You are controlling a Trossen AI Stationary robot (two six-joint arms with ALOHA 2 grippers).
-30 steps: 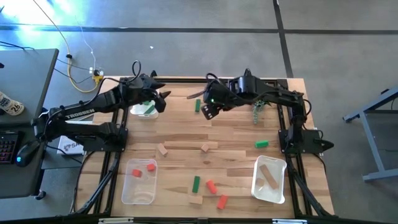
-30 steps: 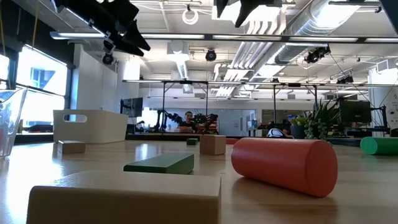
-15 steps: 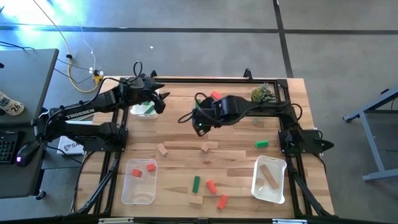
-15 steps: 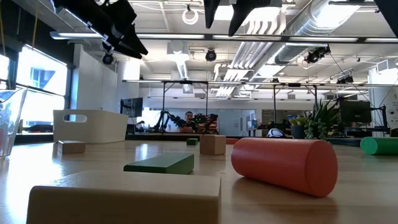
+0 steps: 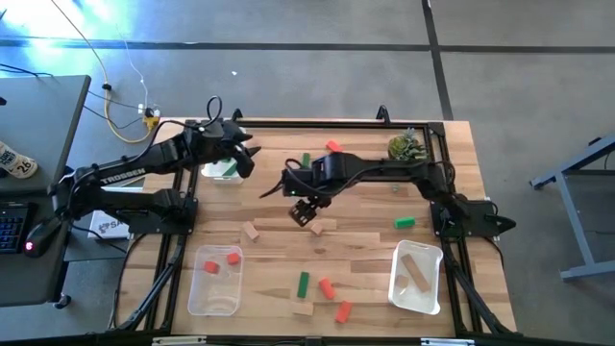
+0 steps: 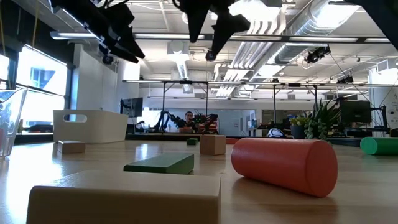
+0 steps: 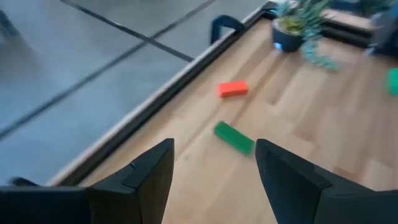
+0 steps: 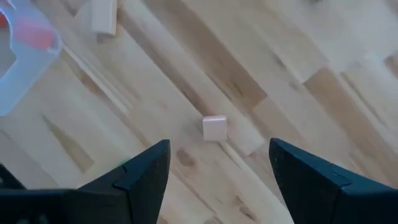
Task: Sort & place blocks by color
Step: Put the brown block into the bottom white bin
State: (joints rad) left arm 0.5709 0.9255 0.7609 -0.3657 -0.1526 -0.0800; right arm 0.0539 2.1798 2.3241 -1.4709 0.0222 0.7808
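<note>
The right gripper (image 5: 306, 211) hangs open above mid-table, holding nothing; a tan cube (image 8: 214, 128) lies on the wood just beyond its fingertips, with another tan block (image 5: 252, 231) nearby. Farther back, the left gripper (image 5: 245, 157) hovers open and empty by a clear tray (image 5: 213, 173), a green bar (image 7: 234, 137) and red-orange block (image 7: 232, 89) ahead of it.

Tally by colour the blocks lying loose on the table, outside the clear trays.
Red blocks: 3
Green blocks: 3
Tan blocks: 3
Total: 9
</note>
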